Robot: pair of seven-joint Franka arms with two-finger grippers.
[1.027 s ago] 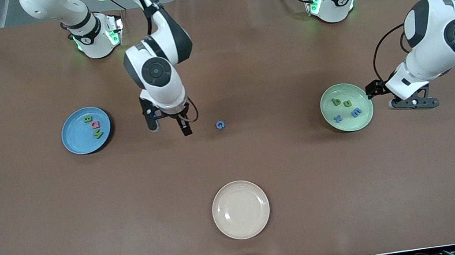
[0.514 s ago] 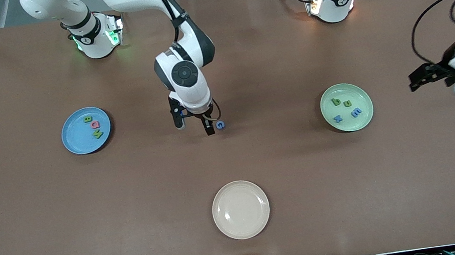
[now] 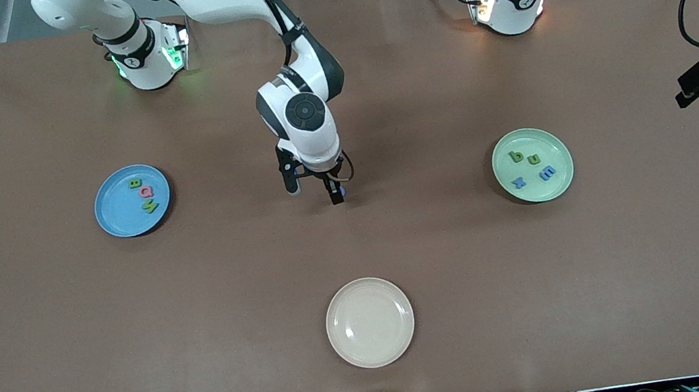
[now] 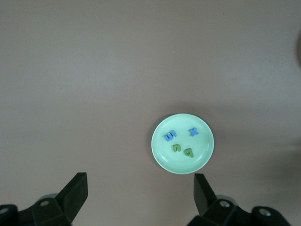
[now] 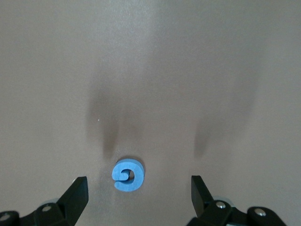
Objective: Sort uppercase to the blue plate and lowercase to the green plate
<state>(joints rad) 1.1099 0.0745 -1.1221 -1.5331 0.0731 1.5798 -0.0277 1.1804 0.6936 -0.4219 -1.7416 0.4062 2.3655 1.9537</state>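
The blue plate [image 3: 120, 218] holds three uppercase letters: green B [image 3: 134, 183], pink Q [image 3: 146, 192] and green N [image 3: 150, 206]. The blue G [image 5: 128, 175] lies flat on the brown table between the two plates. My right gripper [image 5: 138, 194] hangs low over it, open, with the G between its fingers and nearer one finger; nothing touches it. On the green plate [image 3: 553, 188] lie the lowercase b [image 3: 516, 157], u [image 3: 533, 160], x [image 3: 518, 182] and m [image 3: 547, 174]. My left gripper [image 4: 140, 188] is open and empty, high over the table at the left arm's end.
An empty cream plate [image 3: 370, 322] sits near the front camera's edge of the table, at the middle. Both arm bases stand along the table's edge farthest from the front camera.
My right gripper has travelled from beside the blue plate toward the left arm's end and now straddles the G. My left gripper has pulled away from the green plate toward the table's end.
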